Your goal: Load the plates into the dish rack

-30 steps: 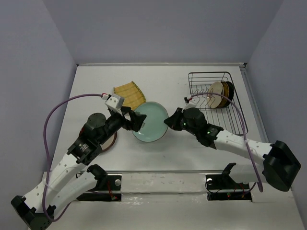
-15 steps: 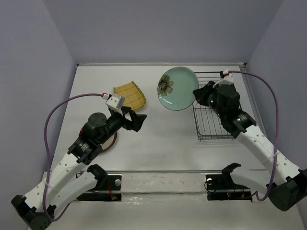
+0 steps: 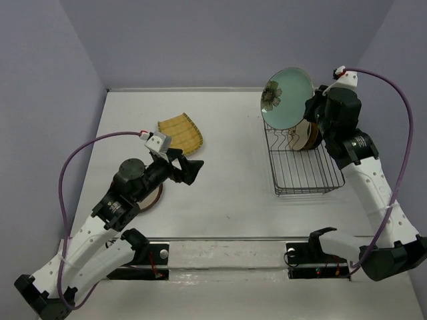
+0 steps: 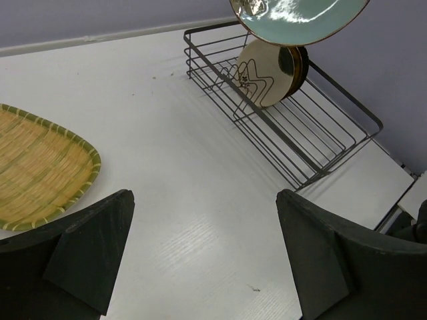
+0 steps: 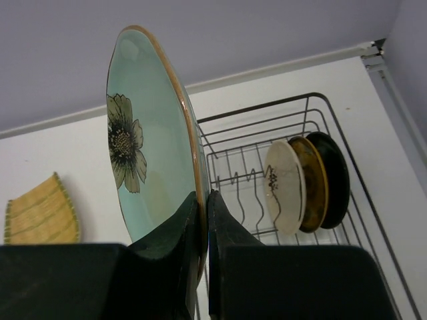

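Precariously, right jaws are clamping the teal plate (image 5: pixel 143 153) above the dish rack (image 3: pixel 303 170); an off-slot descent is risking collision with 3 racked plates (image 5: pixel 308 181) beneath them. Left jaws are gaping, empty.

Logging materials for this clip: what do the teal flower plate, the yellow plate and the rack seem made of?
Teal plate: likely glazed ceramic, glossy glare. Yellow plate: woven bamboo look, matte ribbed weave; possibly moulded. Dish rack: thin dark wire, probably coated metal.
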You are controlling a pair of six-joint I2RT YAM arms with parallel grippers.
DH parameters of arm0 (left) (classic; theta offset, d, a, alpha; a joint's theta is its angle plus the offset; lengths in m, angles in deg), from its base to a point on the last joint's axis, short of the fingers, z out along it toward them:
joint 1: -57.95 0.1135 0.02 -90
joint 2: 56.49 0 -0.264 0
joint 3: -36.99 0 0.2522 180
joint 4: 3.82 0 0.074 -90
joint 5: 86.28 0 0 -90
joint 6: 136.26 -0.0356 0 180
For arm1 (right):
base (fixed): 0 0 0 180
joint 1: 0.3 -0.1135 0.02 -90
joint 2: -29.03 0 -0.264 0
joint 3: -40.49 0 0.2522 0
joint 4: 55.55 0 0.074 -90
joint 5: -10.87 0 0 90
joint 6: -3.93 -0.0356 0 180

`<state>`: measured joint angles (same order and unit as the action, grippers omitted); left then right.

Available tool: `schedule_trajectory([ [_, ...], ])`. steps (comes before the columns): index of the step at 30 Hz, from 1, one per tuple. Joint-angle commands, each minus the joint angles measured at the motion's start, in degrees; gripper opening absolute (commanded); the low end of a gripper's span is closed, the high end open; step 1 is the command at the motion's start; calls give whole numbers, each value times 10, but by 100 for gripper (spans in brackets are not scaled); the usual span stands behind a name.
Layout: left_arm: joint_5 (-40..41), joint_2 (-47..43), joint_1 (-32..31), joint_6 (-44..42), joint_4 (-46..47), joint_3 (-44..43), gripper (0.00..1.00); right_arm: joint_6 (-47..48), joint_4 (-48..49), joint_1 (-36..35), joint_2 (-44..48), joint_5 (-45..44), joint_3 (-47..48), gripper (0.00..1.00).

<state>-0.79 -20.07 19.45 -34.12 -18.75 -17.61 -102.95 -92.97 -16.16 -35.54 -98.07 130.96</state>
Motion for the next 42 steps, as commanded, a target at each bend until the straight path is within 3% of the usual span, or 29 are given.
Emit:
schedule_trajectory([
  [1,-16,-17,3,2,26,1,99,54,53,23,-18,-56,77,7],
  [9,-23,-20,4,3,27,1,99,163,47,28,-44,-159,100,7],
  [23,-29,-14,4,4,28,1,99,282,55,28,-135,-168,135,7],
  [42,-30,-13,4,4,29,1,99,297,89,28,-169,-177,74,7],
])
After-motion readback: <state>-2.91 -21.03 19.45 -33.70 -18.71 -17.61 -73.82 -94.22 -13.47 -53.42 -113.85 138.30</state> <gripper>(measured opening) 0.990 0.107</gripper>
